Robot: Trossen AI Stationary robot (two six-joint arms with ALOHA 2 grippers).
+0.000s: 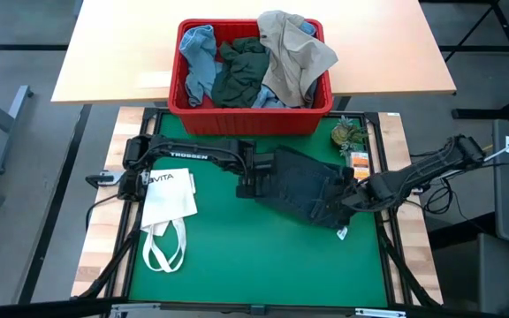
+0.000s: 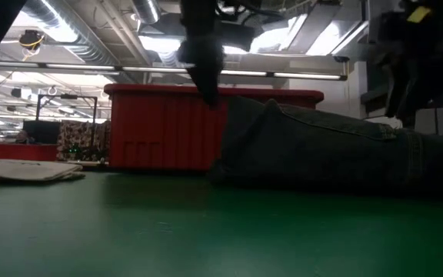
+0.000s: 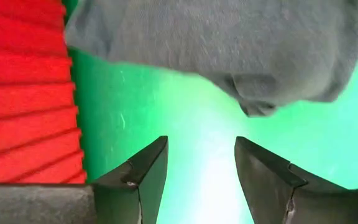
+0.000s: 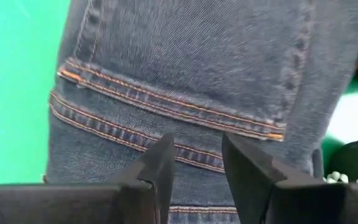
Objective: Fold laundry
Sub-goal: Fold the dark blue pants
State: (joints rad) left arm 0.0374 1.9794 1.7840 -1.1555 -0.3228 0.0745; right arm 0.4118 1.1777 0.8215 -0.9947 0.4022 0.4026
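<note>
The dark navy jeans [image 1: 307, 190] are lying folded together on the green worktop [image 1: 254, 256], right of its middle and just in front of the red basket [image 1: 250, 115] at the far edge, in which the light blue piece [image 1: 197, 55], the dark green-grey piece [image 1: 241, 75] and the beige piece [image 1: 294, 53] are still piled. The left gripper [image 3: 201, 168] is held at the jeans' left edge, its jaws apart with only bare green surface between them and the denim's rim just ahead. The right gripper [image 4: 197, 165] is set over the seamed denim at the right-hand end; its jaws stand apart, and no cloth is seen pinched between them. For the step in hand, judged to be taking hold for spreading the jeans flat, each edge would best be caught in a single layer, well inside the hem, and both ends lifted together so the cloth is not dragged into new creases. The white tote bag [image 1: 168, 199] near the left edge is best left untouched.
</note>
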